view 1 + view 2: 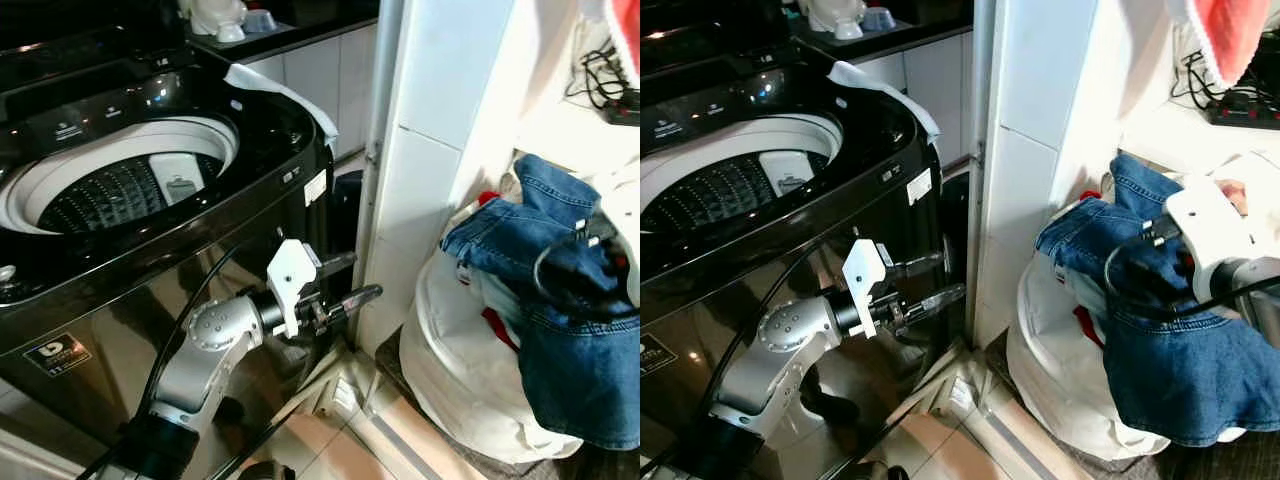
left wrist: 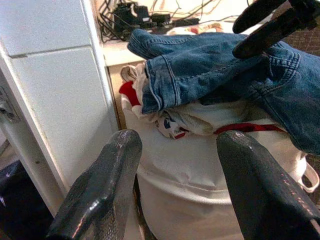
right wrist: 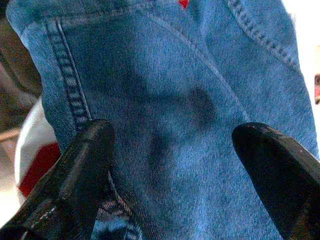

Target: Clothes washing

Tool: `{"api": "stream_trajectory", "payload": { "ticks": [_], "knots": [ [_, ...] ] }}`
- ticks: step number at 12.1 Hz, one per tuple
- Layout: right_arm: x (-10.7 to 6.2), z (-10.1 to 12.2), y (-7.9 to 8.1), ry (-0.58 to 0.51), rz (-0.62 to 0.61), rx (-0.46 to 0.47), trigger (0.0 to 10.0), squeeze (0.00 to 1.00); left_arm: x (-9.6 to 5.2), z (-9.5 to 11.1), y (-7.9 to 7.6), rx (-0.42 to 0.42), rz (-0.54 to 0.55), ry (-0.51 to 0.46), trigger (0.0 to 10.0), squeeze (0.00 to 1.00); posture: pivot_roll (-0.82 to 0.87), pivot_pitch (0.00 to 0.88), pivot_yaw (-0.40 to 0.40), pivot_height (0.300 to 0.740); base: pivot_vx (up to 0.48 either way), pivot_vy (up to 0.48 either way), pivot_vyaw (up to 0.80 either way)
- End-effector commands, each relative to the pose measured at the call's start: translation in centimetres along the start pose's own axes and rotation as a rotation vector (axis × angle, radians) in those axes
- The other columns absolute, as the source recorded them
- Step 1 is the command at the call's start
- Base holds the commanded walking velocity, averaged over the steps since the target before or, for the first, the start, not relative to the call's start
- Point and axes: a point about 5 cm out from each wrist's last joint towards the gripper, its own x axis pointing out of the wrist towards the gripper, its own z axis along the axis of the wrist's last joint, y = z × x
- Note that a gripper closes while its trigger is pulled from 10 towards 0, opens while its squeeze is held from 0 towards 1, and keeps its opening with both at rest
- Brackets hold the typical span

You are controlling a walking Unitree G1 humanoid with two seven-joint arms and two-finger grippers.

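Blue jeans (image 1: pixel 565 335) lie draped over a white laundry bag (image 1: pixel 465 375) stuffed with clothes, on the floor at the right. My right gripper (image 3: pixel 172 136) is open right at the denim, one finger on each side of a fold; its black fingers (image 2: pixel 267 35) hover just above the jeans. The black top-loading washing machine (image 1: pixel 260 150) stands at the left with its lid up and its drum (image 1: pixel 115 190) showing. My left gripper (image 1: pixel 365 275) is open and holds nothing, in front of the washer's side, pointing toward the bag.
A white pillar (image 1: pixel 430 130) stands between washer and bag. A white cloth (image 1: pixel 285 92) lies on the washer's back corner. A power strip with cables (image 1: pixel 612 95) sits on the shelf behind the bag. A pink towel (image 1: pixel 1230 35) hangs at the top right.
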Motion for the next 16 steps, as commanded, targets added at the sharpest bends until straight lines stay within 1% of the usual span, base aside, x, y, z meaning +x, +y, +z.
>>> {"api": "stream_trajectory", "payload": {
  "ticks": [1,3,4,5,6,8,10,16],
  "knots": [
    [0.1,-0.3,-0.2,0.017,-0.014,-0.032,10.0,0.0,-0.1,0.0,0.4,0.011,0.005,0.014,10.0,0.0,-0.02,0.0,0.056,0.74,0.0,0.0,0.0],
    [0.6,-1.0,0.2,0.039,0.013,-0.042,10.0,0.0,0.0,0.1,0.5,0.012,-0.005,0.018,10.0,0.0,-0.02,0.0,0.067,0.74,0.0,0.0,0.0],
    [1.1,-1.9,0.5,0.065,0.021,-0.033,7.5,0.0,0.2,0.2,0.4,0.013,-0.019,0.021,10.0,0.0,-0.02,0.0,0.063,0.74,0.0,0.0,0.0],
    [1.4,-2.6,0.5,0.089,0.017,-0.042,2.4,0.0,0.3,0.3,0.4,0.016,-0.021,0.02,10.0,0.0,-0.01,0.0,0.058,0.74,0.0,0.0,0.0],
    [1.7,-3.0,0.2,0.102,-0.003,-0.045,0.0,0.0,0.4,0.4,0.3,0.014,-0.019,0.019,10.0,0.0,-0.01,0.0,0.054,0.74,0.0,0.0,0.0],
    [2.0,-3.0,-0.3,0.092,-0.025,-0.044,0.0,0.0,0.4,0.3,0.3,0.013,-0.016,0.021,10.0,0.0,-0.01,0.0,0.052,0.74,0.0,0.0,0.0],
    [2.1,-3.1,-0.5,0.087,-0.026,-0.045,0.0,0.0,0.5,0.4,0.4,0.013,-0.014,0.02,10.0,0.0,-0.01,0.0,0.052,0.74,0.0,0.0,0.0],
    [2.1,-3.0,-0.6,0.069,-0.025,-0.039,0.0,0.0,0.5,0.4,0.4,0.009,-0.01,0.02,10.0,0.0,-0.01,0.0,0.053,0.74,0.0,0.0,0.0]
  ]
}}
